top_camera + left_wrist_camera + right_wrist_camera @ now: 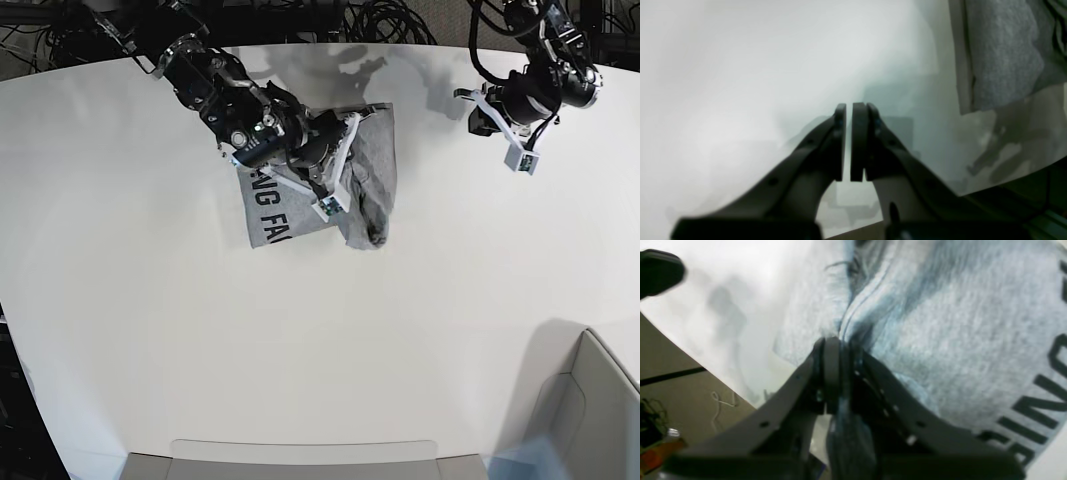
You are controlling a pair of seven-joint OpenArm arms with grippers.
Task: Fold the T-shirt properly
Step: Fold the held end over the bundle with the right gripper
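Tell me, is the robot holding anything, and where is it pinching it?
The right gripper is shut on the T-shirt, pinching a bunched fold beside a stitched seam. The left gripper holds nothing.

**Three camera views of one table**

The base view looks straight down from high above on the whole white table [300, 350].

Each wrist view looks along its own gripper, close to the tabletop.

The right wrist view is nearest, filled by the T-shirt [940, 323], which the base view also shows [375, 160].
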